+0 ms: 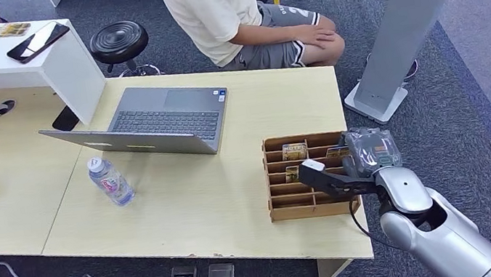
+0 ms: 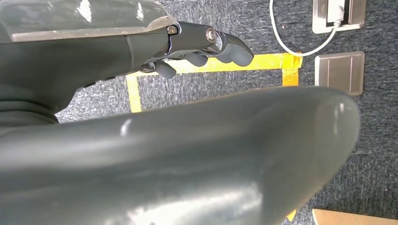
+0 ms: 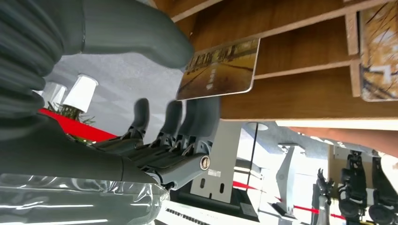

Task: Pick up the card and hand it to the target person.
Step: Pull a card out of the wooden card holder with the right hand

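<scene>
The right hand (image 1: 350, 167) was seen at the wooden card rack (image 1: 290, 209), near the worktop's (image 1: 186, 206) front-right corner. In the right wrist view a card (image 3: 220, 70) was nipped between thumb (image 3: 141, 28) and fingers (image 3: 197, 117), one end apparently still in its slot. Step judged: pick-up, approx. mid-grasp; card not yet clear of the rack. Next move prob. called for a straight pull out w/o snagging the dividers, then a reach across to the seated person (image 1: 224, 16) at the far edge. The left hand (image 2: 206, 44) hung above the floor, fingers held out, nothing held.
</scene>
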{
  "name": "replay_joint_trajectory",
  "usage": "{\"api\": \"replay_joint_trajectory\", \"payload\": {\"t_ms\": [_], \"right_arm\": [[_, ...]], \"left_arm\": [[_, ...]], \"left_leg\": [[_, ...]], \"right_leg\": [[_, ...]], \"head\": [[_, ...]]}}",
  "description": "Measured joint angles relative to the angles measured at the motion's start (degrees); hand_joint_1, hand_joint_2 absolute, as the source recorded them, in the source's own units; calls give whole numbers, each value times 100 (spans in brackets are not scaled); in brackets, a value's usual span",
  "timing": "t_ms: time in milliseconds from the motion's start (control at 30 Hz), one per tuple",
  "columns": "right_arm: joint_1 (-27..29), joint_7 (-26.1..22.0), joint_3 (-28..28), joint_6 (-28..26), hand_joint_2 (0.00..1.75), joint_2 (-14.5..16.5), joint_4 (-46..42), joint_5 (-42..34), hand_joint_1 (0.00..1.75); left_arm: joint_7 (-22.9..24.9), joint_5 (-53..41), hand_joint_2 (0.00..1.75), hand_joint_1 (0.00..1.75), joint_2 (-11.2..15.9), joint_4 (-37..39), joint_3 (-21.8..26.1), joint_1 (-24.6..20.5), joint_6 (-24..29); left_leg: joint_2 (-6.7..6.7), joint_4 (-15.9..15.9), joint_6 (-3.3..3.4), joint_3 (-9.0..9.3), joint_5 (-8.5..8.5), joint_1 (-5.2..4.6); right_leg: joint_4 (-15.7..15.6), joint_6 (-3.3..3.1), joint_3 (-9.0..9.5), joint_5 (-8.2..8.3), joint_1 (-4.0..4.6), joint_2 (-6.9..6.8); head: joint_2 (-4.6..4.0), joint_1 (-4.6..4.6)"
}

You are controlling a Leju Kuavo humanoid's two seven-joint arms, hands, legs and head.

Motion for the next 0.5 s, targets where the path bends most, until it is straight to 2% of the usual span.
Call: {"api": "replay_joint_trajectory", "payload": {"t_ms": [500], "right_arm": [[24, -17, 32, -98, 175, 34, 49, -43, 135]], "left_arm": [[13, 11, 0, 0, 0, 0, 0, 0, 0]], "left_leg": [[0, 0, 0, 1, 0, 0]], "right_leg": [[0, 0, 0, 0, 0, 0]], "head": [[0, 1]]}}
